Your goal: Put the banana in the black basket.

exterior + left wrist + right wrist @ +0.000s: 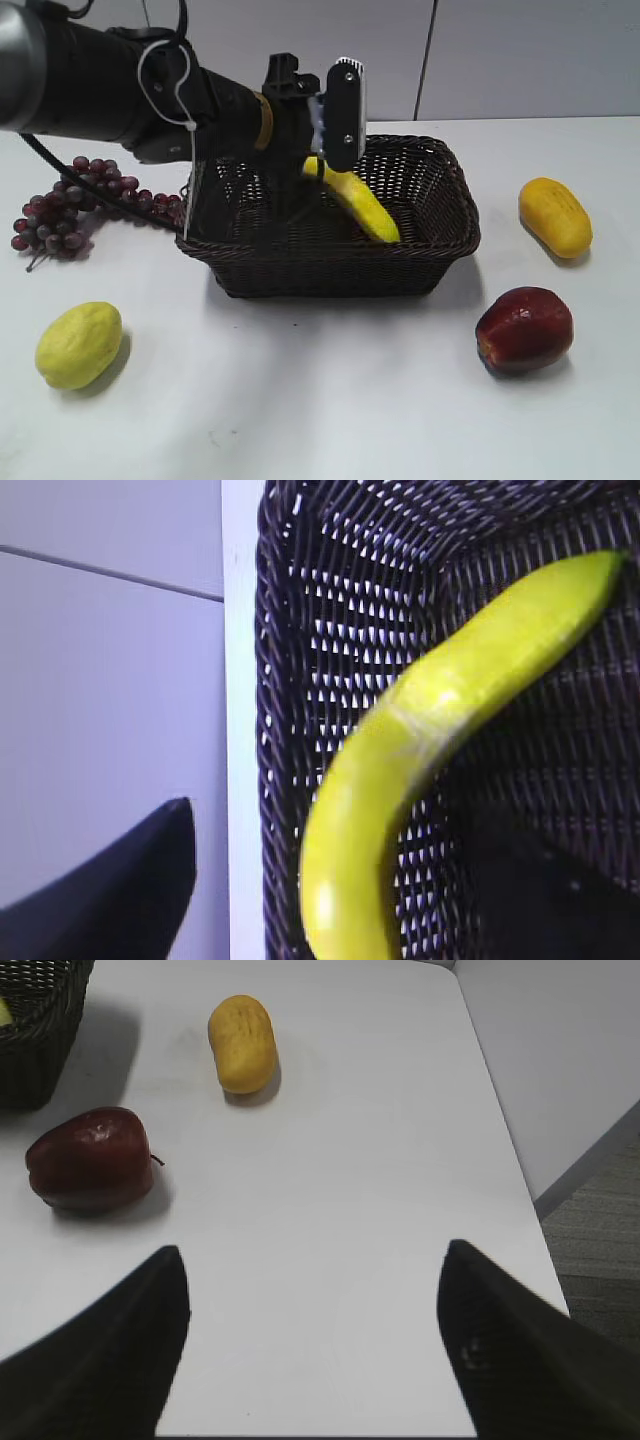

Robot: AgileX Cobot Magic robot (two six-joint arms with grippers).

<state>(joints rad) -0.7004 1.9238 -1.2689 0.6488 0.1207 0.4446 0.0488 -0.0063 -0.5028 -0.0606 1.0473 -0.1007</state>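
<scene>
Nearest on the bench (320,420): one lemon (78,344), one red apple (524,329).

Mid: one black basket (330,268). One banana (358,204) slants inside it, lower end at or near the floor, upper end at the left gripper (330,150). Grip state: open; one finger shows at the wrist view's edge, clear of the fruit.

Beyond: one mango (555,216), one grape bunch (85,205).

Right gripper (310,1345): wide open, empty, over bare bench.

Risk: if contact remains, lifting could drag the banana out or snag the weave.
</scene>
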